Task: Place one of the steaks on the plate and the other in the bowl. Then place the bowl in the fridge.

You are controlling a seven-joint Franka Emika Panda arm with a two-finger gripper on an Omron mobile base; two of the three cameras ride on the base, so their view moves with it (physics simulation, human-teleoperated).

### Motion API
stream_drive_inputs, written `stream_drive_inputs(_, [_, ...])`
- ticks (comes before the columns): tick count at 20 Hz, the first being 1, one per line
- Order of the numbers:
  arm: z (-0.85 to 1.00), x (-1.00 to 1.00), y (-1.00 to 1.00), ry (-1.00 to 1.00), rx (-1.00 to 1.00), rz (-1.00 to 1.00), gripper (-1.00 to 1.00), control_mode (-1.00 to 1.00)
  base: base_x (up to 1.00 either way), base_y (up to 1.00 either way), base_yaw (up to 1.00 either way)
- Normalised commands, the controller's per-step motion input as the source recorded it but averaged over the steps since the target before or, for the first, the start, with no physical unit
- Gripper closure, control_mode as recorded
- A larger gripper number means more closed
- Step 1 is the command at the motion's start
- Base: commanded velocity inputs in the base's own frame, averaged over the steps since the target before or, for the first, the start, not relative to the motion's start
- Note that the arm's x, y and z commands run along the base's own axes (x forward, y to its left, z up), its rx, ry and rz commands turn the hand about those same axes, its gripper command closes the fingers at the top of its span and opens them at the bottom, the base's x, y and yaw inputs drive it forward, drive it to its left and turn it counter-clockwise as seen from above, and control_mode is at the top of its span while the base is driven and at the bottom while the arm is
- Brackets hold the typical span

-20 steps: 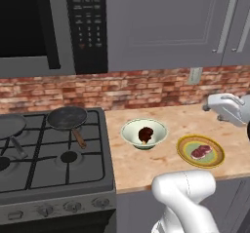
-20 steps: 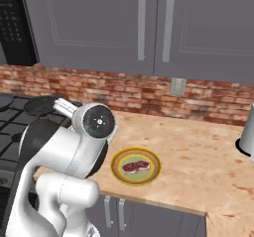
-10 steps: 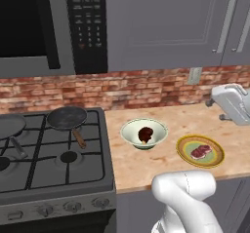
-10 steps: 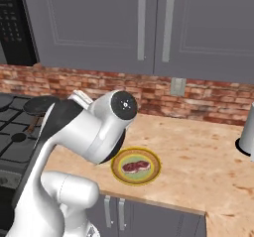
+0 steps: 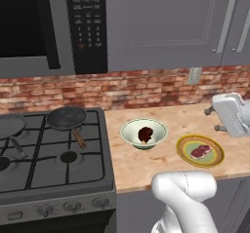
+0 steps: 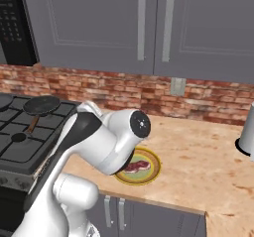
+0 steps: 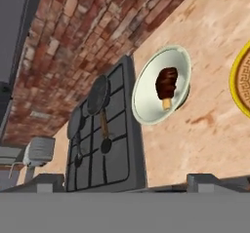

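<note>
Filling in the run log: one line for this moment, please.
dark steak: in bowl | red steak: on plate | claw: open, empty | bowl: on counter

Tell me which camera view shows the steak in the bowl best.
The hand view: the dark steak lies unobstructed in the bowl, seen from above. The left base view shows it smaller; in the right base view the arm covers that spot.

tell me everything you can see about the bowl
The bowl is round, pale cream-white with a faint green tint and a wide flaring rim. It stands upright on the wooden counter, between the stove and the yellow plate, touching neither. A dark brown-red steak lies inside it. Nothing grips it.
</note>
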Motion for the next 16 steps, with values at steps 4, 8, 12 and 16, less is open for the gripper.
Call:
stream_drive_inputs(4, [-0.22, 0.38, 0.03, 0.12, 0.14, 0.0, -1.0, -1.0, 0.0, 0.0, 0.0])
stream_drive_inputs(8, [-0.21, 0.37, 0.0, 0.15, 0.11, 0.0, -1.0, -1.0, 0.0, 0.0, 0.0])
stream_drive_inputs(12, [-0.31, 0.26, 0.01, 0.2, 0.03, 0.0, -1.0, -1.0, 0.0, 0.0, 0.0])
stream_drive_inputs(16, [-0.25, 0.3, 0.08, 0.14, 0.01, 0.0, -1.0, -1.0, 0.0, 0.0, 0.0])
